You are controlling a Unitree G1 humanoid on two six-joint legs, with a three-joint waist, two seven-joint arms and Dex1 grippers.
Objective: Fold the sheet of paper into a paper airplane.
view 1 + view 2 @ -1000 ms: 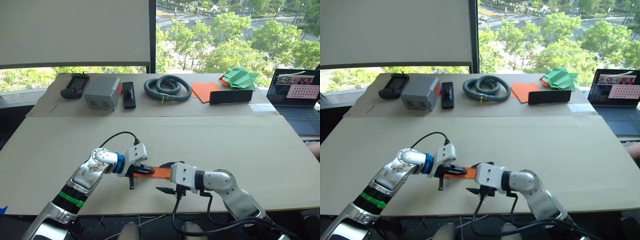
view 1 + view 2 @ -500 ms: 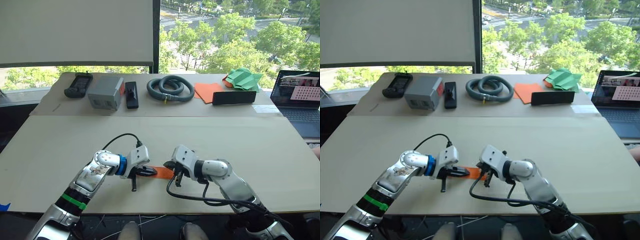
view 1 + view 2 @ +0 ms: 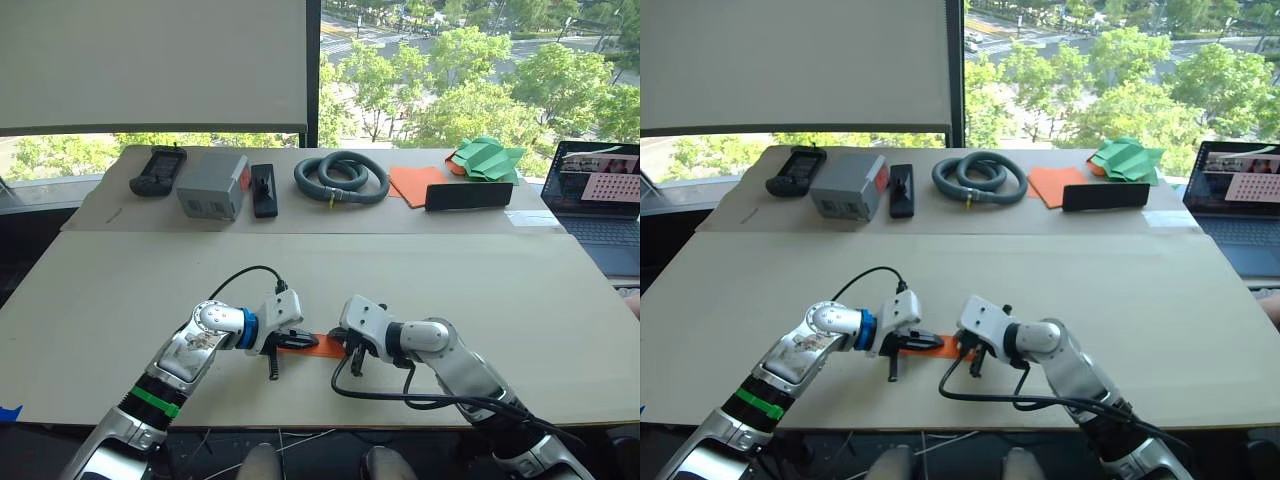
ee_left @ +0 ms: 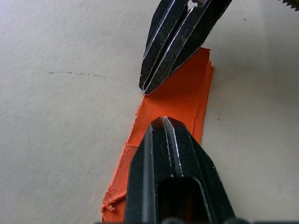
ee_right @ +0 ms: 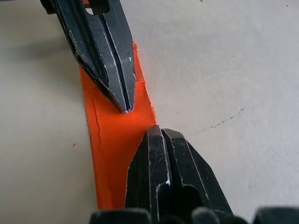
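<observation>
The sheet of paper (image 3: 322,346) is folded into a narrow orange strip and lies flat on the table near its front edge. My left gripper (image 3: 303,343) is shut, with its tips resting on the strip's left part. My right gripper (image 3: 349,351) is also shut, and its tips lie on the strip's right end. In the left wrist view my shut fingertips (image 4: 163,122) lie over the paper (image 4: 184,95), and the right gripper's tip points at them from the far side. In the right wrist view the paper (image 5: 105,140) runs under both shut tips, which nearly meet.
Along the back of the table stand a black remote (image 3: 153,170), a grey box (image 3: 210,186), a black holder (image 3: 262,189), a coiled hose (image 3: 340,178), a flat orange sheet (image 3: 410,183), a black bar (image 3: 465,195) and a green paper pile (image 3: 485,157). A laptop (image 3: 600,195) sits at the far right.
My right gripper has shut and moved from just in front of the strip onto its right end. The left gripper has stayed shut on the strip's left part.
</observation>
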